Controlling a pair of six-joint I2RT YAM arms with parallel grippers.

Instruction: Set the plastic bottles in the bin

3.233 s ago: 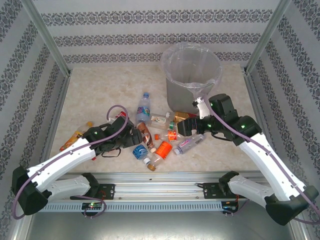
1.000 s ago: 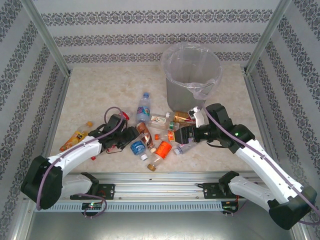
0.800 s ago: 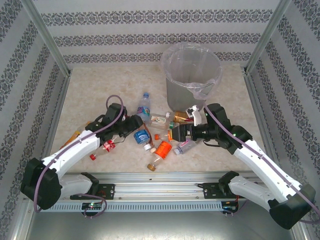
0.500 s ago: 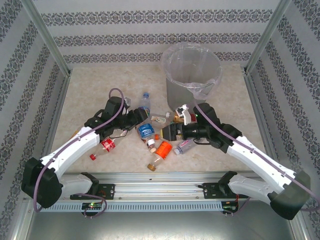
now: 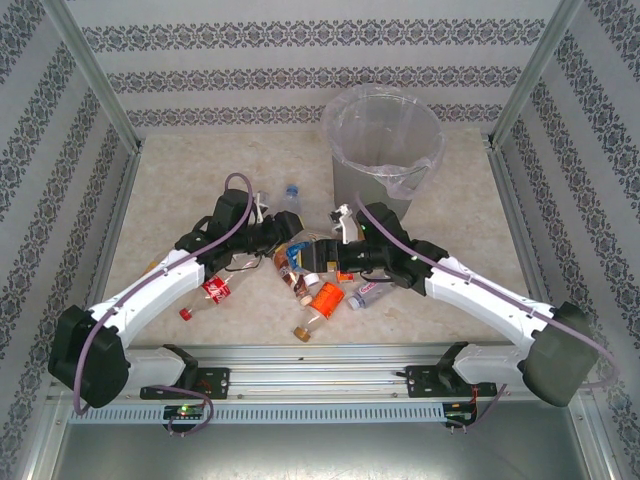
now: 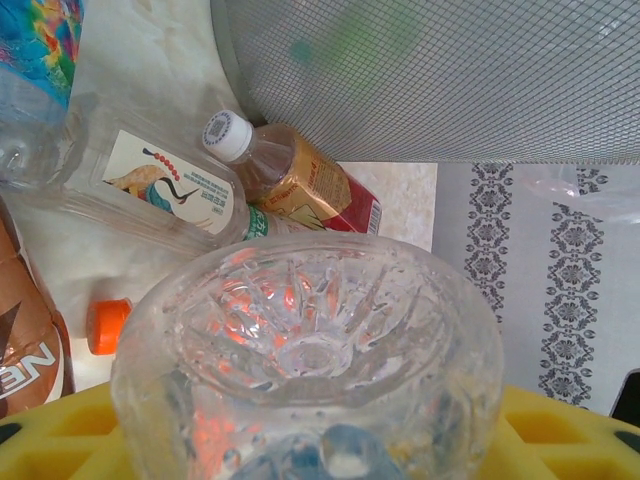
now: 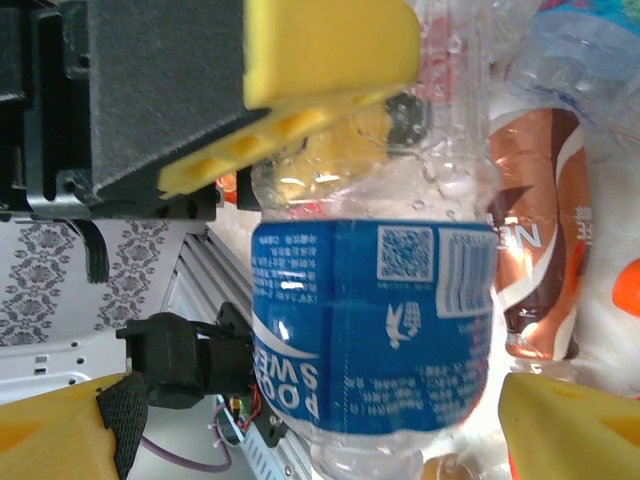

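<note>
A clear plastic bottle with a blue label (image 5: 296, 257) hangs between the two arms above the pile. My left gripper (image 5: 279, 238) holds its base end; the bottle's ribbed clear base (image 6: 305, 340) faces the left wrist camera between yellow pads (image 6: 60, 435). My right gripper (image 5: 318, 259) stands open around the blue label (image 7: 375, 320), with a gap on each side between the bottle and its yellow fingertips (image 7: 570, 430). The left gripper's pad (image 7: 320, 50) presses the bottle from above. The grey bin (image 5: 352, 190), lined with a clear bag, stands behind.
Other plastic bottles lie under and around the grippers: red-labelled (image 5: 213, 290), orange-labelled (image 5: 326, 297), pink-labelled (image 5: 368, 292), brown-labelled (image 7: 530, 230), a flat white-labelled one (image 6: 165, 185) and a white-capped one (image 6: 300, 180). An orange cap (image 6: 108, 327) sits on an orange-labelled bottle nearby. The metal rail (image 5: 320, 355) runs along the near edge.
My left gripper has lifted the blue-labelled bottle off the table and carried it right. My right gripper has swung left and brought its open jaws around that bottle.
</note>
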